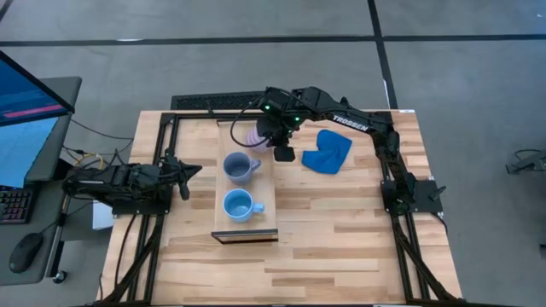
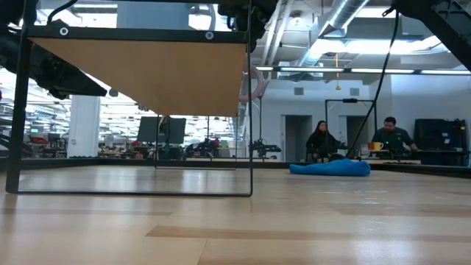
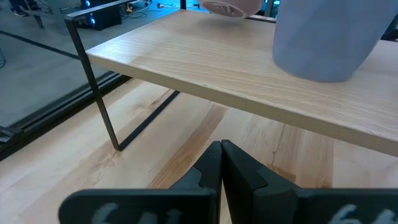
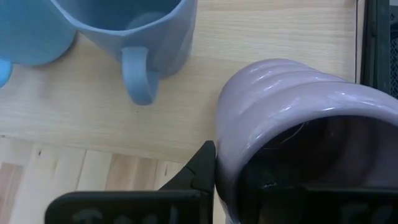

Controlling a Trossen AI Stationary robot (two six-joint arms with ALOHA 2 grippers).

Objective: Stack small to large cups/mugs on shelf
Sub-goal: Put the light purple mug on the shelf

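The shelf (image 1: 266, 183) is a pale wood board on thin dark legs, standing on the table. Two mugs stand upright on it: the slate-blue mug (image 1: 239, 167) in the middle and the sky-blue mug (image 1: 239, 205) nearer the near end. My right gripper (image 1: 266, 133) is over the shelf's far end, shut on the ribbed lilac mug (image 1: 253, 136), which is tipped on its side. My left gripper (image 1: 183, 170) waits shut, well above the table to the left of the shelf, touching nothing. My right gripper holds the lilac mug by its rim (image 4: 231, 155). One finger (image 4: 199, 168) lies on the outside of the wall; the other shows against the mug's dark mouth. The mug is tilted, mouth toward the wrist; whether it touches the shelf, I cannot tell.
A bright blue cloth (image 1: 327, 151) lies crumpled on the table to the right of the shelf's far end. The slate-blue mug's handle (image 4: 138, 78) points to the right. Bare tabletop (image 1: 341, 230) spreads to the right of and in front of the shelf. People sit far off in the room (image 2: 321, 141).
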